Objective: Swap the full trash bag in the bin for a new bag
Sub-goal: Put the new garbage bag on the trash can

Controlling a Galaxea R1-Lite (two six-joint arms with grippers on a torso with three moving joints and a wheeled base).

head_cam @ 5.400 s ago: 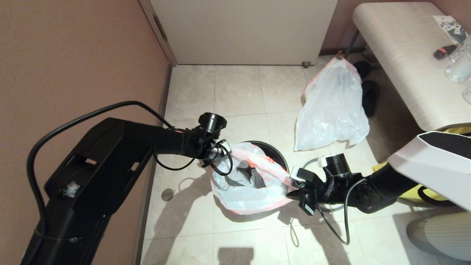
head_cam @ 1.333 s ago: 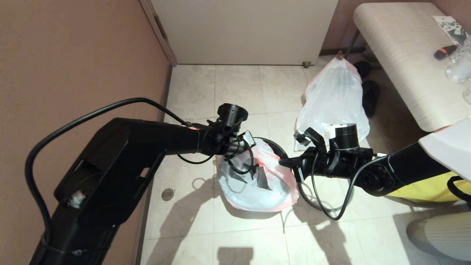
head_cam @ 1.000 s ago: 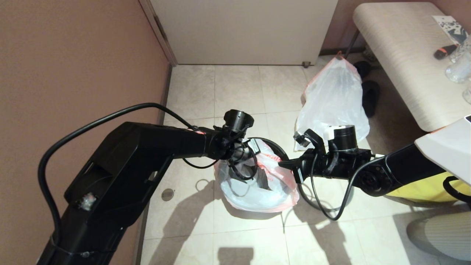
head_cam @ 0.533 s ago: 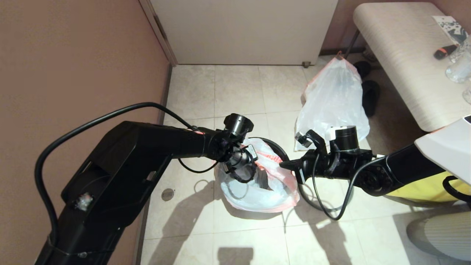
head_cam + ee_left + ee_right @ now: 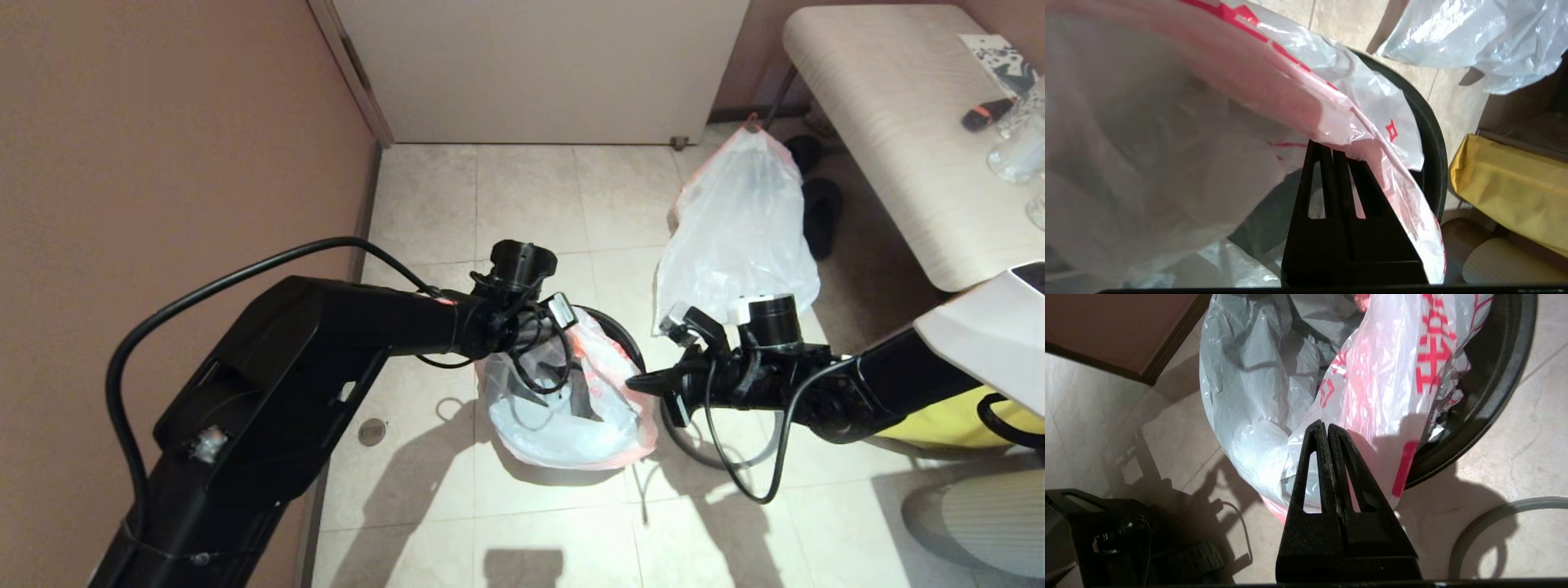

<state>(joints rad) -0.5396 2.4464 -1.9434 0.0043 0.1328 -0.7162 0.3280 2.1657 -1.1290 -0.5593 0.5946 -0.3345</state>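
Observation:
The new bag (image 5: pixel 563 416), thin white plastic with an orange-red hem and red lettering, hangs half over the near side of the black bin (image 5: pixel 627 347) on the tiled floor. My left gripper (image 5: pixel 563 347) is over the bin's far-left side, shut on the bag's hem (image 5: pixel 1331 122). In the left wrist view its tips (image 5: pixel 1327 146) meet that hem. My right gripper (image 5: pixel 630 382) is at the bin's right side, shut, its tips (image 5: pixel 1327 426) over the bag (image 5: pixel 1372 396), holding nothing. The full trash bag (image 5: pixel 739 237) stands behind the right arm. The bin's grey ring (image 5: pixel 1490 518) lies on the floor.
A brown wall runs along the left and a pale door (image 5: pixel 539 73) stands at the back. A padded bench (image 5: pixel 890 122) with glasses is at the right, dark slippers (image 5: pixel 820 204) beside it. A yellow fabric bag (image 5: pixel 939 425) sits under my right arm. A floor drain (image 5: pixel 372 431) lies near the wall.
My right gripper has moved up along the bin's right side. The left wrist has shifted slightly, lifting the hem at the far-left side.

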